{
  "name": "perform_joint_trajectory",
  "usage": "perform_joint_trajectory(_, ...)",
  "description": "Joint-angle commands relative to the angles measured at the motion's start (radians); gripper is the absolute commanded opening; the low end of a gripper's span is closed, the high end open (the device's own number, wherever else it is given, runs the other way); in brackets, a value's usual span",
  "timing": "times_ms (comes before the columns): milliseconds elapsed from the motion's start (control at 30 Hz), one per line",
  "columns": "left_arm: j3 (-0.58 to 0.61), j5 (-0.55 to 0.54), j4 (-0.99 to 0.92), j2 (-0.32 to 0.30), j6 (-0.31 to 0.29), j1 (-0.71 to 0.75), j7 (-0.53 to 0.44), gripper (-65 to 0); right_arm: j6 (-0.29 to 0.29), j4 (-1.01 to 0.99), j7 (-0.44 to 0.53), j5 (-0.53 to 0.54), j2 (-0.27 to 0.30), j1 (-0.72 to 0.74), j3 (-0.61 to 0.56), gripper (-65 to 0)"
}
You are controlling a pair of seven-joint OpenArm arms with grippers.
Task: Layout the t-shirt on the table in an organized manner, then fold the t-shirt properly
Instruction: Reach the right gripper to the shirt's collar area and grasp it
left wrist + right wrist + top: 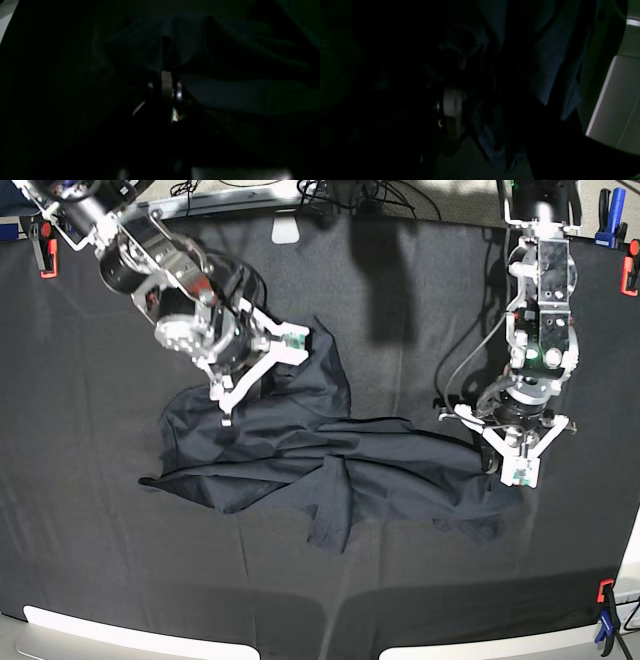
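Both grippers are at the shirt (320,470), which lies crumpled in a wide heap across the middle of the table (90,570), so the laying-out step is in hand and folding has not begun. In the base view the shirt spreads from left of centre to the right, with a peak of cloth rising at its upper edge.

Right gripper (262,365), at that peak, has its jaws spread in a V over the cloth; whether they have pinched any of it I cannot tell, and its wrist view is too dark to help.

Left gripper (522,465), at the shirt's other end, is closed, and the wrist view shows folds of cloth gathered at its tips, so it seems pinched on the hem.

Next, judging by this, the right jaws need to close on cloth, then both arms draw apart to spread the shirt flat.
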Motion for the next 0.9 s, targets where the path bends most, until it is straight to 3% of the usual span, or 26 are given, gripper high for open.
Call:
perform_joint_trajectory(0,-0.004,-0.002,0.020,-0.006,0.004,-0.019,-0.031,-65.0,-0.004,-0.002,-0.013,-0.001,0.009,0.009,0.004,-44.0)
perform_joint_trajectory(133,-0.004,-0.002,0.020,-0.006,0.004,-0.019,-0.031,-65.0,-0.004,-0.002,-0.010,0.007,0.008,0.010,0.004,-56.8)
perform_joint_trajectory(367,-0.004,-0.002,0.020,-0.006,0.004,-0.019,-0.031,-65.0,-0.004,-0.002,0.013,0.028,0.008,0.010,0.004,-57.0)
perform_joint_trajectory(467,-0.004,-0.002,0.020,-0.006,0.004,-0.019,-0.031,-65.0,-0.004,-0.002,0.012,0.060,0.006,0.010,0.004,-53.9)
perform_joint_trajectory(600,-0.004,-0.002,0.020,-0.006,0.004,-0.019,-0.031,-65.0,-0.006,-0.003,0.000,0.084,-0.004,0.020,0.004,-42.5)
perform_joint_trajectory(867,-0.004,-0.002,0.020,-0.006,0.004,-0.019,-0.027,-65.0,0.001,-0.069,0.013,0.113,-0.003,0.090,0.003,-41.9)
